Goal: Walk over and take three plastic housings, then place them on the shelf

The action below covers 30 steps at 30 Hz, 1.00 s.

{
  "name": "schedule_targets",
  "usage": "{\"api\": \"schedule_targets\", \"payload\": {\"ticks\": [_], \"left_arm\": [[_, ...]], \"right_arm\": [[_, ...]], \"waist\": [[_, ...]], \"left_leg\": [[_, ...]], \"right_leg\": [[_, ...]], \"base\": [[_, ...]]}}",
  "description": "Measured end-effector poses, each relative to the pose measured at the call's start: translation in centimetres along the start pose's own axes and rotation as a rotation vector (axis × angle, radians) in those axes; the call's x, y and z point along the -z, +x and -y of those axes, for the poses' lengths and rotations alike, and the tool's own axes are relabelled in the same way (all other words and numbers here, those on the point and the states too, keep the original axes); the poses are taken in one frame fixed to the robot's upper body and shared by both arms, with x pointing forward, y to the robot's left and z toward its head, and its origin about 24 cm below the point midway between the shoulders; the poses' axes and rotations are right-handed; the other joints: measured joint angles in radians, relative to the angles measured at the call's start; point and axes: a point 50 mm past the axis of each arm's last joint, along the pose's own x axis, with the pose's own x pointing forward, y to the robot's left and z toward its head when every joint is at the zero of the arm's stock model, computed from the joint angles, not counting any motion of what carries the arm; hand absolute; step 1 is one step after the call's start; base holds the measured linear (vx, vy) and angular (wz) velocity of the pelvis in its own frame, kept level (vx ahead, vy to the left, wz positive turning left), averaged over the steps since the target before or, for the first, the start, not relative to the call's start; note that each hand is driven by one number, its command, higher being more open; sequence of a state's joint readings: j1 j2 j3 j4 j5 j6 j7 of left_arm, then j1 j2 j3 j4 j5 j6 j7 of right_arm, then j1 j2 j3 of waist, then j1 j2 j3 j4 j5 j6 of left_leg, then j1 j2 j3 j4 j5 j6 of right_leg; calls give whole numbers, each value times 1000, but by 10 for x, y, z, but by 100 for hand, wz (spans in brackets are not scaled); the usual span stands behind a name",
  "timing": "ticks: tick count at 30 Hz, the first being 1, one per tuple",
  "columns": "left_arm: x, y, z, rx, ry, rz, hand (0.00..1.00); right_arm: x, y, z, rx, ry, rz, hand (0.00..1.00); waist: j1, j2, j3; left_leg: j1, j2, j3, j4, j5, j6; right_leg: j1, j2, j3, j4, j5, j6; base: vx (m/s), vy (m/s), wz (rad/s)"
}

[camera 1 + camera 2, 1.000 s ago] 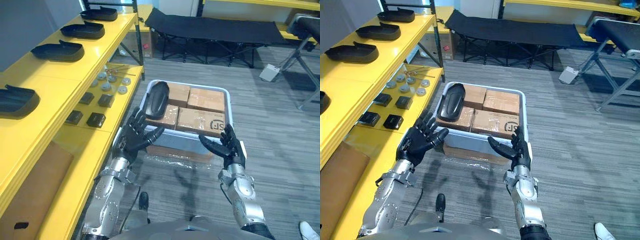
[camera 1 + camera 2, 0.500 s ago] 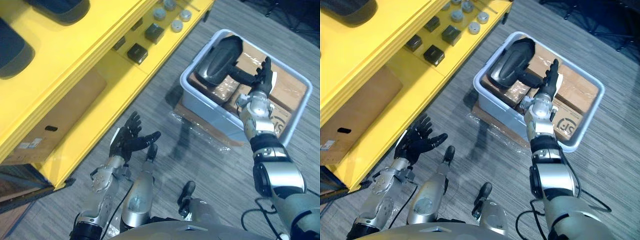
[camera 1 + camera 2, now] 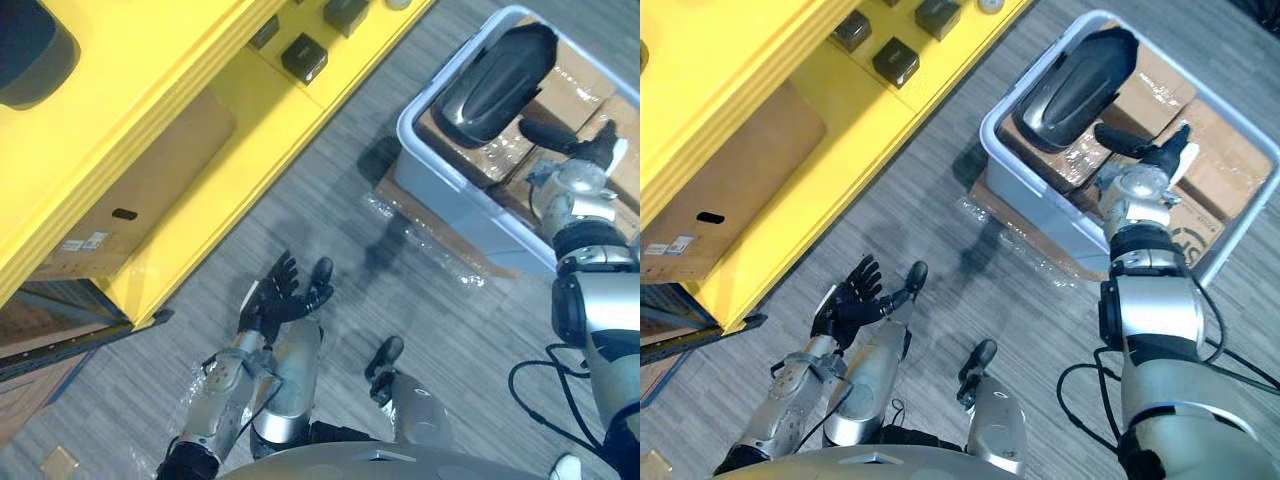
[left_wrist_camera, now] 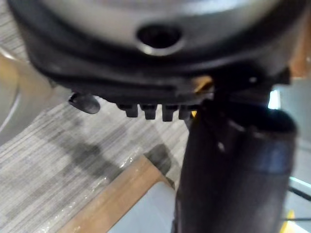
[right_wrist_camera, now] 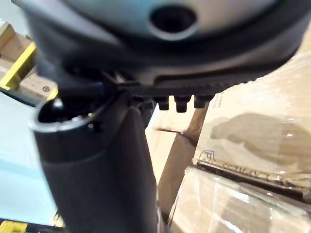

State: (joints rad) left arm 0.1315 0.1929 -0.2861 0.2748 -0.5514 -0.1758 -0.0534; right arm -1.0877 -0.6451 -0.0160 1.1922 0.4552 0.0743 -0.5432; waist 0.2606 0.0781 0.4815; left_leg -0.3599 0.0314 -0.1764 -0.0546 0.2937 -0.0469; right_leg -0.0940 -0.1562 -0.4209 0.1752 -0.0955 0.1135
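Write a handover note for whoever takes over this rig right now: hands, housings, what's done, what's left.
Left hand: open, empty, low over the floor.
Right hand: open, empty, over the cardboard boxes in the grey bin, with its thumb pointing at the black housing, not curled round it.
The black housing lies on the boxes in the bin. A dark housing sits on the yellow shelf.
Done: the robot is at the bin.
Left: grasp the black housing and carry it to the shelf. How many are placed so far cannot be told.
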Motion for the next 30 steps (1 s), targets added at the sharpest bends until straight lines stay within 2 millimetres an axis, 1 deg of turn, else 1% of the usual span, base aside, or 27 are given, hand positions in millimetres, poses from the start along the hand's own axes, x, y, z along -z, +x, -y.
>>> {"api": "schedule_targets", "payload": {"ticks": [2, 6, 8, 10, 16, 20, 24, 26, 30], "left_arm": [[2, 2, 4, 10, -38, -3, 100], [5, 2, 3, -2, -75, 10, 100], [8, 2, 6, 0, -86, 3, 100], [8, 2, 6, -2, -88, 9, 100], [14, 2, 9, -17, -98, -9, 100], [14, 2, 10, -11, -102, -6, 100], [15, 1, 11, 3, -120, -6, 100], [16, 0, 11, 11, -124, -9, 100], [17, 0, 12, 22, -126, -14, 100]], "right_arm": [[-7, 3, 6, 33, -6, -8, 100], [-17, 3, 4, 31, -12, 0, 100], [-22, 4, 7, 36, -27, 15, 100], [-26, 6, 10, 45, -37, 29, 100], [-35, 5, 10, 66, -23, 75, 100], [-53, 3, 9, 95, 1, 146, 100], [-59, 2, 10, 100, -38, 195, 100], [-63, 0, 7, 91, -46, 223, 100], [-64, -1, 5, 85, -64, 237, 100]], "waist": [[11, 13, 6], [12, 22, 11], [16, 38, 18], [25, 45, 20], [32, 47, 20], [30, 50, 21], [30, 50, 21], [21, 51, 21], [13, 52, 20]], "left_leg": [[-6, 0, -6, 0, 4, -5], [-18, -1, -15, 3, 8, -11], [-22, -3, -26, 17, 2, -16], [-28, -1, -30, 20, -1, -19], [-48, 6, -38, 35, 2, -26], [-47, 12, -37, 47, -2, -34], [-32, 13, -35, 51, -7, -33], [-26, 14, -31, 51, -8, -33], [-22, 15, -26, 51, -8, -33]], "right_leg": [[-15, -3, -1, 26, -15, -1], [-45, -16, -10, 86, -51, -7], [-47, -18, -15, 110, -69, -8], [-62, -19, -16, 135, -83, -13], [-94, -21, -20, 192, -116, -26], [-99, -20, -20, 218, -131, -35], [-99, -28, -16, 248, -149, -39], [-101, -31, -13, 264, -157, -43], [-107, -35, -9, 279, -162, -44]], "base": [[14, -63, 6], [16, -79, 7], [10, -91, 13], [-11, -88, 6], [-15, -93, 3], [-44, -105, -1], [-55, -87, -2], [-47, -77, -5], [-34, -66, -4]]}}
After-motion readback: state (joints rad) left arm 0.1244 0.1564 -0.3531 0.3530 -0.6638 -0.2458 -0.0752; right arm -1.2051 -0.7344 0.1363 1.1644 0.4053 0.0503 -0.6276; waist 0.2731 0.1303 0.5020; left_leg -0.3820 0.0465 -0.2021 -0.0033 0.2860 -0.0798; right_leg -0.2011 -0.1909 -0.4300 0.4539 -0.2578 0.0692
